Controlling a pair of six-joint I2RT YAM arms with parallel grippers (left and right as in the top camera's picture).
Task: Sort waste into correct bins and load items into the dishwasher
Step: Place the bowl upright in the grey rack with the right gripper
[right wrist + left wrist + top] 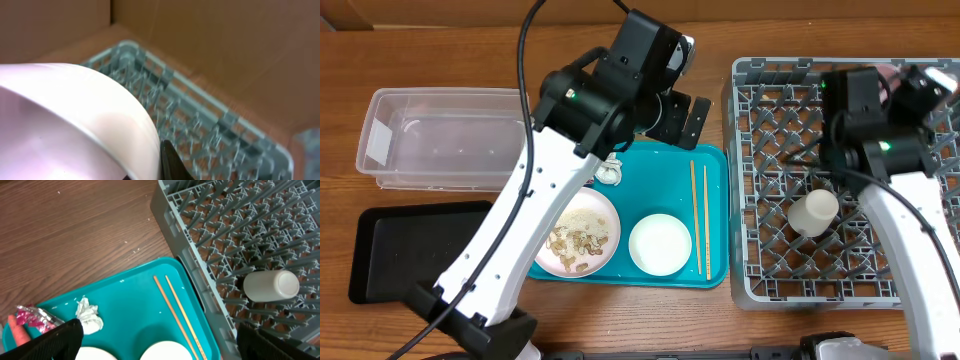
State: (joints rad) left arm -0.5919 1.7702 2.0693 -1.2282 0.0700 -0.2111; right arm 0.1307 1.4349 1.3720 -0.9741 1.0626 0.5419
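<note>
Wooden tabletop, overhead view: I read the left gripper with fingers spread wide at the upper edge of the teal tray. The right gripper is clamped on a white bowl above the grey dish rack, upper right. The chopsticks lie on the tray's right side.

No legible text, brand, number or sign appears in any view. A pale sticker on the left end wall of the clear plastic tub shows no print that can be made out. The red crinkled wrapper, at the left end of the teal tray, carries a printed pattern, too small and creased to read.
</note>
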